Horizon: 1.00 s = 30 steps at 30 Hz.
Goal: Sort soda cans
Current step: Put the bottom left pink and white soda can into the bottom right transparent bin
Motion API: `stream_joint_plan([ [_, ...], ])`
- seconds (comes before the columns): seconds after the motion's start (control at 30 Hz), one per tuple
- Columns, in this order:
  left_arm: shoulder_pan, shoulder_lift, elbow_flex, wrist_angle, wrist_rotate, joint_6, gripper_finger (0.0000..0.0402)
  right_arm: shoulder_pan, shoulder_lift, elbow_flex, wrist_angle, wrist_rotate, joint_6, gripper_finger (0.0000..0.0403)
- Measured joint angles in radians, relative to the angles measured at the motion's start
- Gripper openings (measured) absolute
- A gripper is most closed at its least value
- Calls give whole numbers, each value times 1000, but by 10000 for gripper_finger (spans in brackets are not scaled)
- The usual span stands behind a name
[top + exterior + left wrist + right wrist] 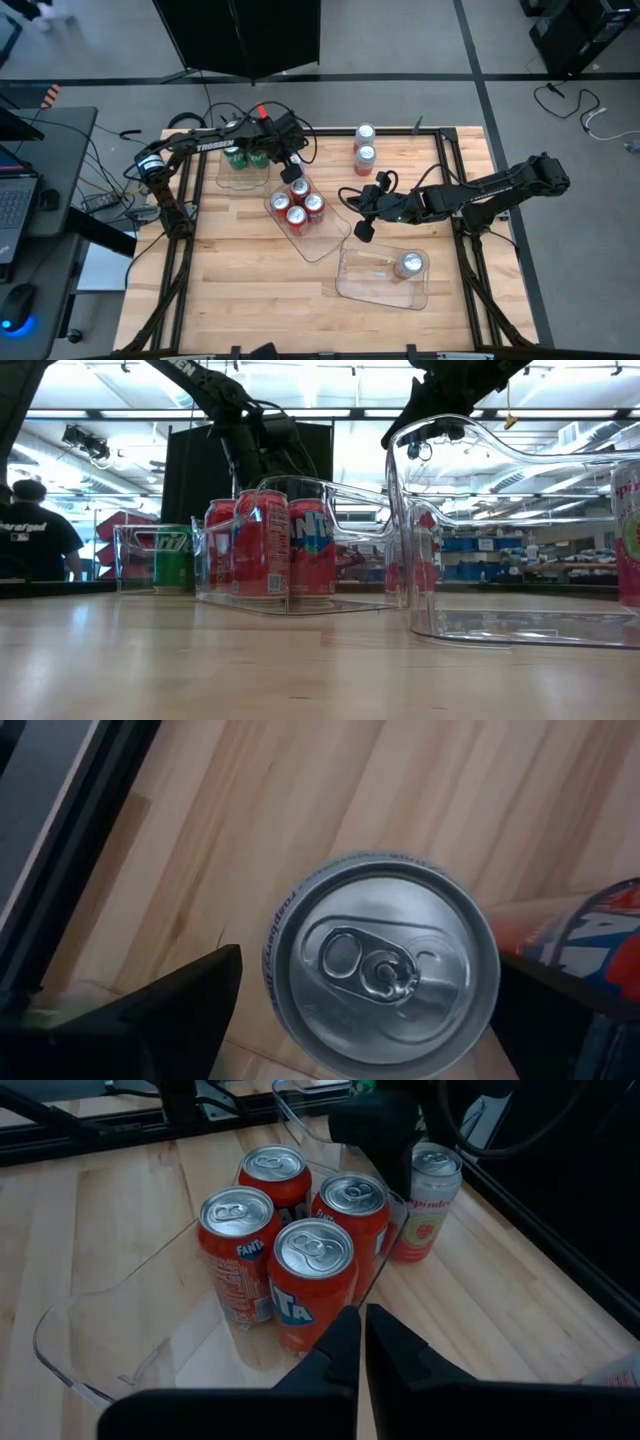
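My left gripper (pixel 292 170) hangs open, pointing down over a silver-grey can with a pink label (pixel 428 1200). The can stands upright on the table just outside the far wall of the middle clear tray (pixel 322 240). In the left wrist view its silver top (pixel 385 965) lies between my two fingers, and bare wood shows between one finger (pixel 190 1005) and the rim. Four red cans (pixel 300 1230) stand in that tray. My right gripper (pixel 362 232) is shut and hovers beside the tray's right end; its fingertips (pixel 362 1325) hold nothing.
A tray at the far left (pixel 222 178) holds green cans (pixel 246 157). A near-right tray (pixel 365 280) holds one silver can (pixel 408 264). Two more cans (pixel 365 145) stand by the far edge. A person (pixel 30 535) stands beyond the table.
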Motion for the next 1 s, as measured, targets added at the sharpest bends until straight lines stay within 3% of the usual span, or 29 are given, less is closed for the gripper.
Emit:
stream_joint_plan([
  [0.1,-4,0,0,0,-31,1,377,0,0,0,0,0,0,9],
  [0.3,-7,-2,2,0,-39,31,278,0,0,0,0,0,0,4],
  [0.57,-12,-53,20,-26,-45,60,278,0,0,0,0,0,-10,0],
  [1.0,-41,-258,79,-101,-19,69,278,9,0,17,-19,-21,-39,0],
])
